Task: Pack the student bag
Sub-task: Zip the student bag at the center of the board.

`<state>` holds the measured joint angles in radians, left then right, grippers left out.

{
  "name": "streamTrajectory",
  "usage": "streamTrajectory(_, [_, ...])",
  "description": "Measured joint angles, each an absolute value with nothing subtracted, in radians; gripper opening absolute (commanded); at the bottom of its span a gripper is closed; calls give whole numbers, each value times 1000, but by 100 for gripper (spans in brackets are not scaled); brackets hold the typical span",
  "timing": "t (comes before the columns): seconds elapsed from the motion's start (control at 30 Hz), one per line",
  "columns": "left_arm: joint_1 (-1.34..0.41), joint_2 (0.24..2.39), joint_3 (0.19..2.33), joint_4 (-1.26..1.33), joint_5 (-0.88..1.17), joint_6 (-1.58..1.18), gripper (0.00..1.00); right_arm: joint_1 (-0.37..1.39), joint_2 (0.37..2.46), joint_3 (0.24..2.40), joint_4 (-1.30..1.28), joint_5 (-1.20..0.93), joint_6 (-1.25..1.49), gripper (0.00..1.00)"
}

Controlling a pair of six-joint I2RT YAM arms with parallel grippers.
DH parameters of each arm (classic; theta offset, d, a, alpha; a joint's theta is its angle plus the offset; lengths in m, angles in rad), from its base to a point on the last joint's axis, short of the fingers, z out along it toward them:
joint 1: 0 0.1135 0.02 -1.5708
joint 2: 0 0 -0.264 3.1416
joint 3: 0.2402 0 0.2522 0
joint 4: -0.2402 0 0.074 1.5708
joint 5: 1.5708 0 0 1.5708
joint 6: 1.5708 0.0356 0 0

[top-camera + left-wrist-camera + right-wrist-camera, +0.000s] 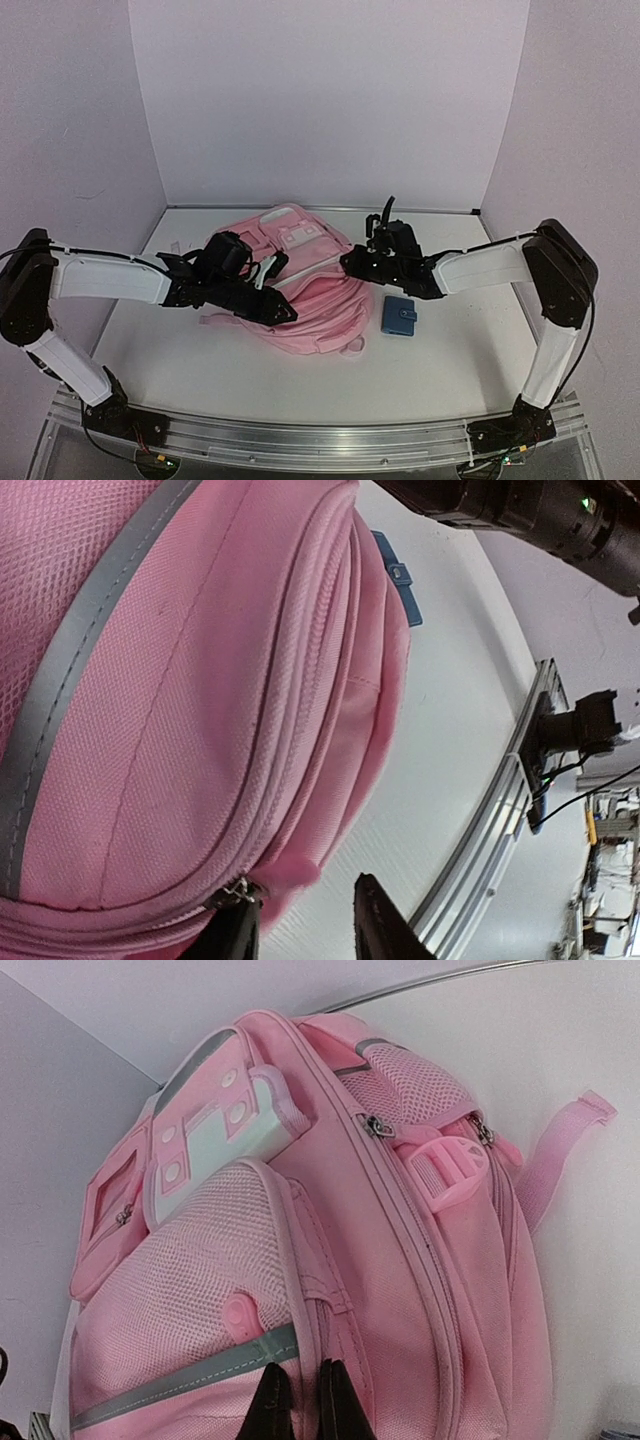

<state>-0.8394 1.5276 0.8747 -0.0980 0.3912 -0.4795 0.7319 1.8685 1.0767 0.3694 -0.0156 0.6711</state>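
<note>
Pink student bag (320, 300) lies front pockets up in the middle of the white desk (450, 370), a small blue pouch (400, 315) just beside it. The left arm's jaws stand partly open, gripping nothing, next to a zip pull (235, 890). The right arm's jaws are almost closed, pinching the bag's fabric.

Soft, even overhead light, with only a faint shadow beside the bag (320, 315) on the table (440, 370). No glare. The wrist views bend at their edges.
</note>
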Motion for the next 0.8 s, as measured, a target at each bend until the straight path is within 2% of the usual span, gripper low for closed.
streamTrajectory(0.1, [-843,1496,875,-117,390,-521,45,731,1822,1069,337,8,652,37])
streamTrajectory(0.3, [-789,1408,855,-140,395,-603,48,758,1662,1051,245,82,628,54])
streamTrajectory(0.57, [-628,1343,768,-80,428,-735,55,988,1622,1058,136,117,610,53])
streamTrajectory(0.8, [-622,1393,763,10,447,-817,49,1092,1746,1122,82,45,558,46])
